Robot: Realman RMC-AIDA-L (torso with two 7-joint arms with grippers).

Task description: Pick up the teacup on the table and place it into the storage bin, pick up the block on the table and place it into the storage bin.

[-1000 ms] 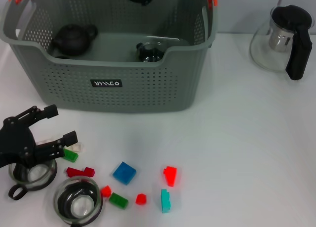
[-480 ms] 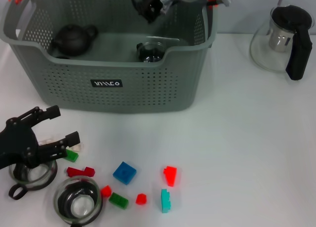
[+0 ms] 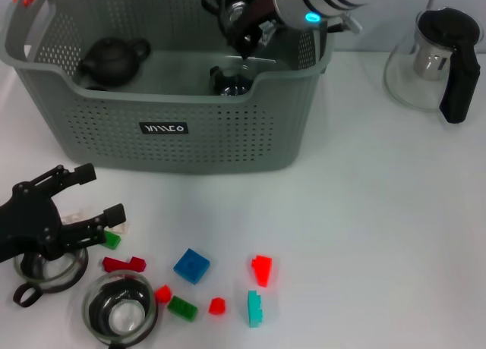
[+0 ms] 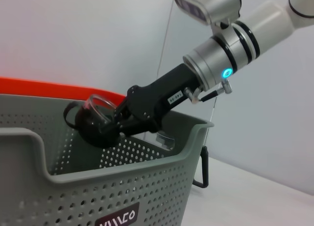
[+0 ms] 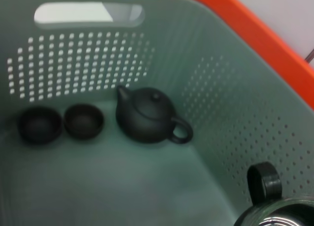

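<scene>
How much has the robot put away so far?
Done: a dark teapot and a glass cup lie in the storage bin. In hand: the right pincer holds a teacup over the bin. Left: two glass cups and the blocks sit on the table, by the open left pincer.

Light was bright and even across the white tabletop [image 3: 364, 212], leaving only faint, soft shadows beneath the small blocks [image 3: 191, 265]. The head view was mostly crisp, though the right arm [image 3: 311, 1] showed slight motion blur. The right wrist view was soft and hazy inside the storage bin [image 5: 235, 88]. The left wrist view was sharp against a washed-out wall [image 4: 73, 34].
</scene>
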